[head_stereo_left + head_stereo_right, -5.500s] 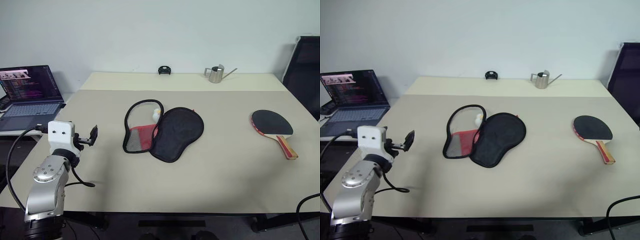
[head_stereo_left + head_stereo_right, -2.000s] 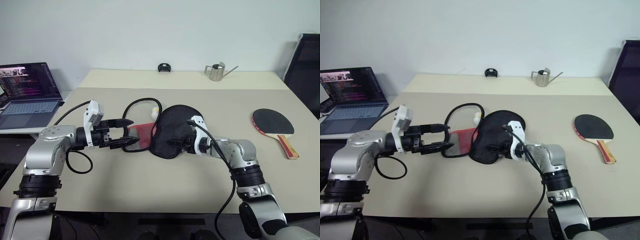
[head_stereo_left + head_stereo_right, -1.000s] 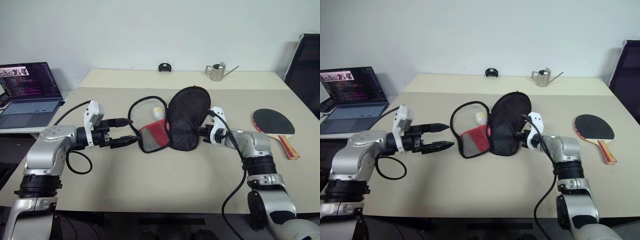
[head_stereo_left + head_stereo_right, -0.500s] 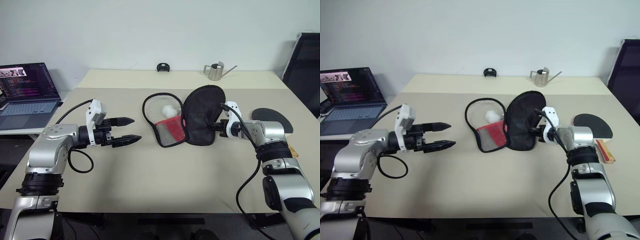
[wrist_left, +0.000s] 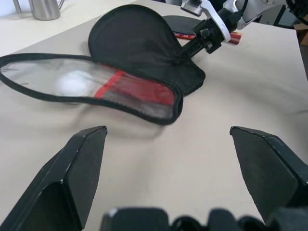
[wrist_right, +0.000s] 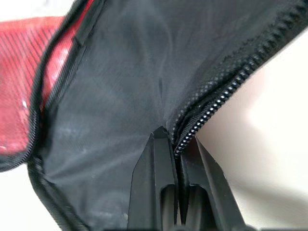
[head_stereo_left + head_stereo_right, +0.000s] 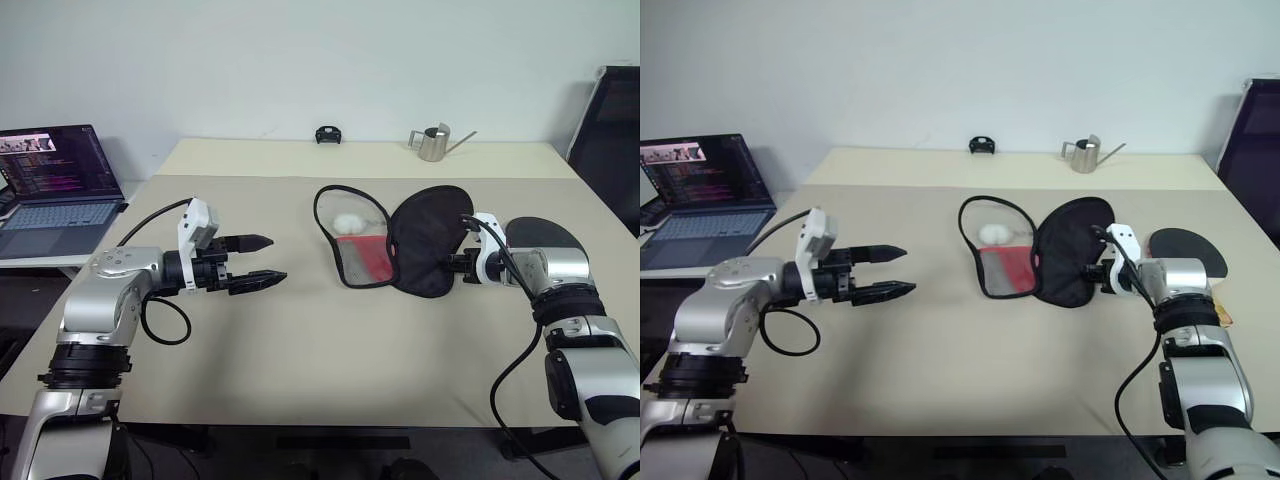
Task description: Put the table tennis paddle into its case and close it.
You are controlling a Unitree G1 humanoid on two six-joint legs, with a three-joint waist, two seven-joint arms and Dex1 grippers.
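**Case pinched at its rim, paddle just behind the right claw**

The case [image 7: 400, 250] lies unzipped on the surface [image 7: 300, 350], its black flap folded out beside the mesh-and-red half, where a white ball [image 7: 348, 222] sits. The right claw [image 7: 462, 267] is pressed together on the flap's zipper edge, at the side of the case that faces the paddle [image 7: 540, 233]. The right wrist view shows the two fingers [image 6: 159, 163] nipping the fabric just inside the zipper teeth.

The paddle lies flat on the surface just beyond the case's flap, on the far side of the right forearm, its round black face up; its handle is partly hidden behind the arm, so I cannot tell exactly how its long axis runs.

The left claw [image 7: 262, 260] hangs spread wide, well apart from the case on its mesh side, pointing toward it.

Judgement: the right arm is far nearer the paddle, so it would have to let go of the flap to fetch it, while the left could steady the open case.
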